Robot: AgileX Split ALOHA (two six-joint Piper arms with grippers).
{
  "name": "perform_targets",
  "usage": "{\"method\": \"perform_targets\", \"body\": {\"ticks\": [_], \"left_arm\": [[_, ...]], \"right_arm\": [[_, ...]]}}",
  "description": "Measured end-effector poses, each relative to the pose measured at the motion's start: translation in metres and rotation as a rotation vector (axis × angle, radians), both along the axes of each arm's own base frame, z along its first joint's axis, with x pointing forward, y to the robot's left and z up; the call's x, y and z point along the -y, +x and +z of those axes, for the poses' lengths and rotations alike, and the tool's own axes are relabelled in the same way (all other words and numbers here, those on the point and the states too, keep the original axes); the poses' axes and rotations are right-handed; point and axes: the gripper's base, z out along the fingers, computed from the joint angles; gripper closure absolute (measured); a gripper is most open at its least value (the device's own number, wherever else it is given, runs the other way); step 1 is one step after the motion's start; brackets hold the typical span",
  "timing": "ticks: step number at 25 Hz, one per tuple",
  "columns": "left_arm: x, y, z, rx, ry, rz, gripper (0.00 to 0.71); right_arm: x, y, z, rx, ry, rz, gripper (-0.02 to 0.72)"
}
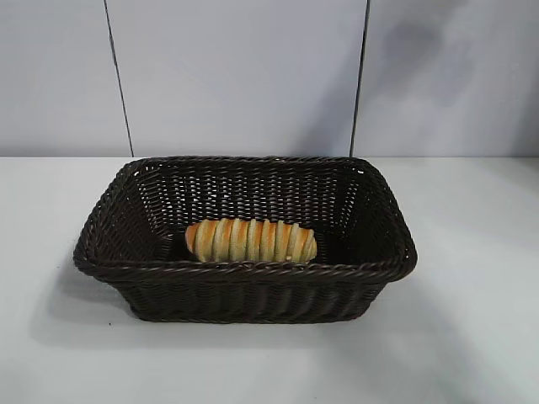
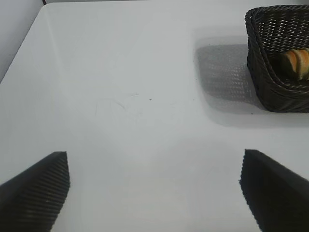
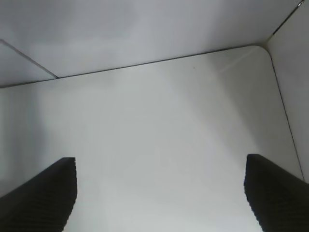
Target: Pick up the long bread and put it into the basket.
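The long bread (image 1: 251, 241) lies flat inside the basket (image 1: 244, 278), lengthwise along its floor near the front wall, touched by no gripper. The basket stands on a plain white table (image 1: 472, 337), its shadow falling on the tabletop to its left. Behind the table rises a pale grey panelled wall (image 1: 236, 76) with two thin dark seams. The left gripper (image 2: 154, 191) hangs over bare tabletop, well apart from the basket, fingers spread wide and empty. The right gripper (image 3: 161, 193) faces a rounded table corner and the wall, likewise released and holding nothing.
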Motion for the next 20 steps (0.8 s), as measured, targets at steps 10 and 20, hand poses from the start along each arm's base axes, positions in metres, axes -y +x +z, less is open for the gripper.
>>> {"method": "perform_targets", "body": {"ticks": [10,20], "left_arm": [[0.0,0.0,0.0,0.0,0.0,0.0,0.017],[0.0,0.0,0.0,0.0,0.0,0.0,0.017]], "right_arm": [[-0.024,-0.169,0.051,0.167,-0.031,0.009,0.051],[-0.039,-0.328,-0.014,0.368,-0.136,-0.025,0.051]]}}
